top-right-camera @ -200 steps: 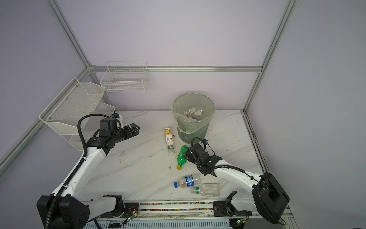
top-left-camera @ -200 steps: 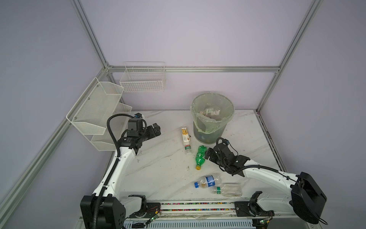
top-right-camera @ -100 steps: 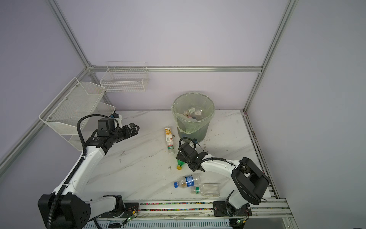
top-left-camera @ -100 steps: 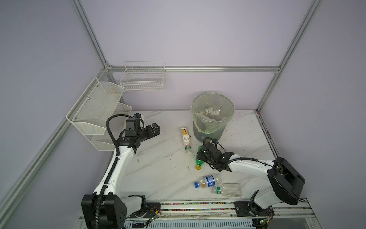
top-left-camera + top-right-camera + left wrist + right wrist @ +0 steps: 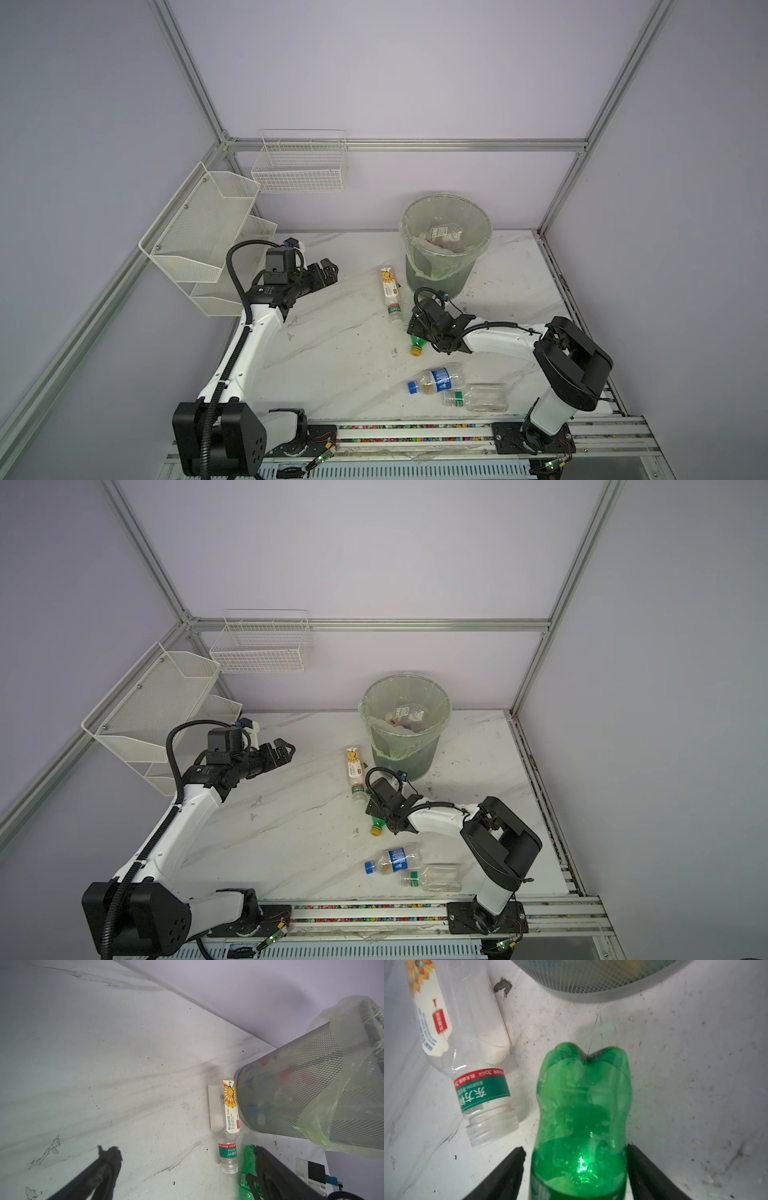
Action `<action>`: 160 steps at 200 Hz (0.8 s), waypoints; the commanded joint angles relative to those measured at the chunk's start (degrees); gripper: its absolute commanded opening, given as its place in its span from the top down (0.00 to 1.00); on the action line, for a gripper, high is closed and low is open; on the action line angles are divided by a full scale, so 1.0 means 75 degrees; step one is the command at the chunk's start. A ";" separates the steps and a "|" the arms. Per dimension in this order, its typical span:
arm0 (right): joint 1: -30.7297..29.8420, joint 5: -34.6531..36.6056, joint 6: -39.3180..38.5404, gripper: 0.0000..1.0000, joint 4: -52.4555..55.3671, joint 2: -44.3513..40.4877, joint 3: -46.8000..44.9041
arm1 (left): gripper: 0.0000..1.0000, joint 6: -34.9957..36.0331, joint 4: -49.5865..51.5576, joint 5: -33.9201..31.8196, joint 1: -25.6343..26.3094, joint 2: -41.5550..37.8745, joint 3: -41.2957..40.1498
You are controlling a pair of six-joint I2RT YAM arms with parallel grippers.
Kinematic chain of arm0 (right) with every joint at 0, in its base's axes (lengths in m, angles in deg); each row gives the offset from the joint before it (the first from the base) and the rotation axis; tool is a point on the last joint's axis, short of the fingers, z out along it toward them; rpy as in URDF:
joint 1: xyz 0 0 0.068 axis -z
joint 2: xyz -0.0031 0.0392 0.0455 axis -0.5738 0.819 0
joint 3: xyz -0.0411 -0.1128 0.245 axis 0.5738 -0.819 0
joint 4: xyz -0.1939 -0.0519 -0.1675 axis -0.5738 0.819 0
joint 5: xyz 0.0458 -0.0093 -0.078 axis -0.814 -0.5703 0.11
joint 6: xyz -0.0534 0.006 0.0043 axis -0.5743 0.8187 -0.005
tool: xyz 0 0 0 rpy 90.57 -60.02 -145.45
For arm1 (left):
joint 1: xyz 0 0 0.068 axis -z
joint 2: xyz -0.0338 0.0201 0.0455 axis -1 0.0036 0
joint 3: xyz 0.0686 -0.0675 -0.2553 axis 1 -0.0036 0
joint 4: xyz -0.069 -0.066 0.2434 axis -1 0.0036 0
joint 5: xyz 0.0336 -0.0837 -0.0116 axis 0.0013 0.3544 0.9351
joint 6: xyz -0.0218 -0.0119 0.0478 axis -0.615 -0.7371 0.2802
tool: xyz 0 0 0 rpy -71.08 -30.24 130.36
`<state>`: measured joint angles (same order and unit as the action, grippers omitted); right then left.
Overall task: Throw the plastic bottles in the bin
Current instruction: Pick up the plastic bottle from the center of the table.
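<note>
The right claw (image 5: pixel 417 330) is reaching low over the bench (image 5: pixel 332 361), just in front of the bin (image 5: pixel 440 276), and is straddling a green bottle (image 5: pixel 416 344) that is lying on its side. In both top views the claw is covering the bottle's body, so only the neck and the yellow cap are poking out towards the front edge. In the right wrist view the green bottle (image 5: pixel 581 1105) is sitting between the two black fingers (image 5: pixel 512 1167), with its lumpy base pointing away from the claw towards the foot of the bin. One finger is looking flush against the plastic and the other is showing a thin sliver of gap, so I cannot tell whether the claw is really clamping it.

A clear bottle with a white flower label (image 5: pixel 389 291) is lying just beside the green one, its open neck close to it and its base near the bin wall. Two more bottles are lying together near the front of the bench, well apart from the right claw: one with a blue label (image 5: pixel 436 379) and a clear one with a green band (image 5: pixel 478 398). Several bottles (image 5: pixel 444 232) are already resting inside the bin.

The left claw (image 5: pixel 328 270) is hanging over the far left of the bench with its fingers spread wide, holding nothing
</note>
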<state>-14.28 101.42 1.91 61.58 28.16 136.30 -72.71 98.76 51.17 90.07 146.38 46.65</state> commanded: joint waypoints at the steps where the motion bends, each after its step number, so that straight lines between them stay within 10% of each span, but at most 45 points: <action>1: -0.0053 0.0161 0.0005 0.26 0.0018 0.0075 0.0101 | 0.00 0.0050 -0.0147 0.0174 -0.0036 -0.0034 -0.0130; 160: -0.0817 0.0812 0.0342 0.44 0.0547 -0.2210 -0.0606 | 0.00 0.0127 -0.0064 -0.0044 -0.0036 0.0118 -0.0150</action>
<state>-19.09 103.97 2.24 62.52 15.31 132.47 -72.69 98.80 51.54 90.07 147.34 46.65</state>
